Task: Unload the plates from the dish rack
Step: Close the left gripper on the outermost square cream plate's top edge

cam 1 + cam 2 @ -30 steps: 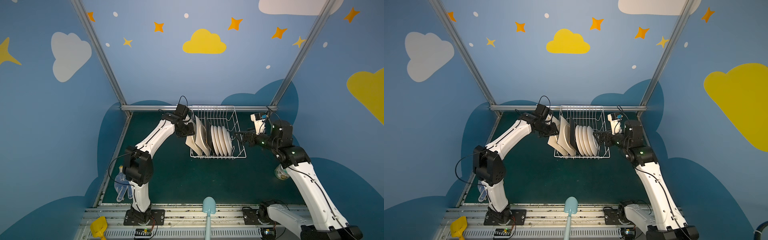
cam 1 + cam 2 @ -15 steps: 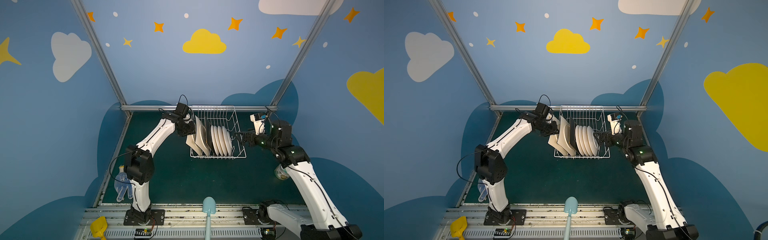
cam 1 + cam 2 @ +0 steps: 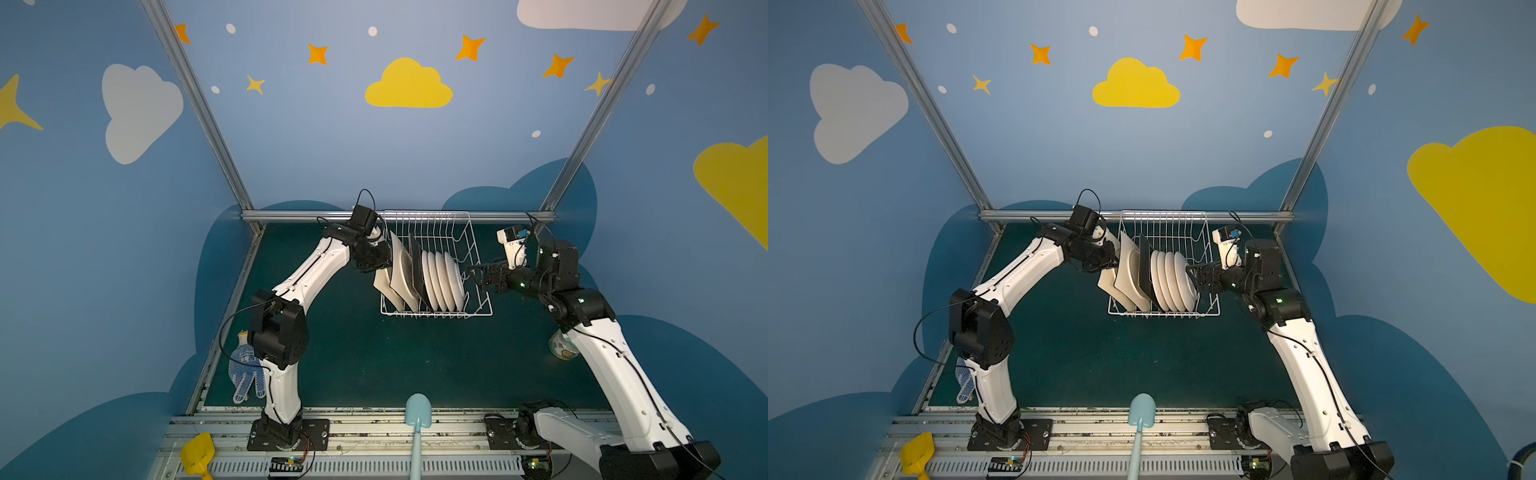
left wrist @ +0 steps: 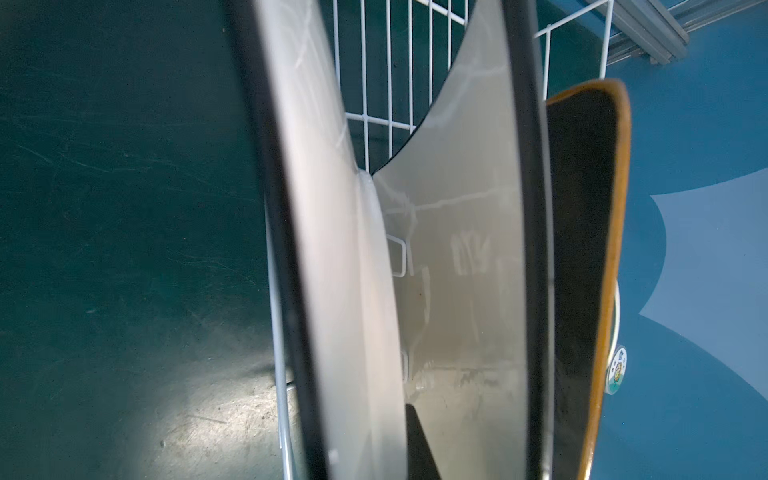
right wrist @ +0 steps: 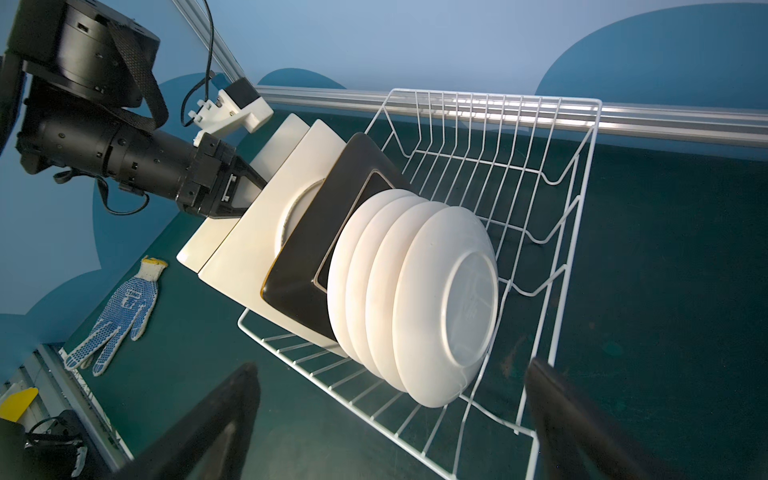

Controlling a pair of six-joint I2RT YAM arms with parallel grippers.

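Seven to lift out: plates (image 3: 419,278) standing on edge between the tines of the dish rack (image 3: 478,309), at the middle of the table's (image 3: 374,365) far edge. Pinched tight in the left gripper (image 5: 245,191): the upper rim of the outermost cream plate (image 5: 195,253), at the rack's left end. Spread wide and empty beside the round plates (image 5: 436,299) at the right end: the right gripper (image 3: 476,277). Probably stiff, glazed, slick and chippable; heaviest among the square ones. Best taken by a bare upper rim, squarely, then raised straight up clear of tines and neighbours before swinging away.
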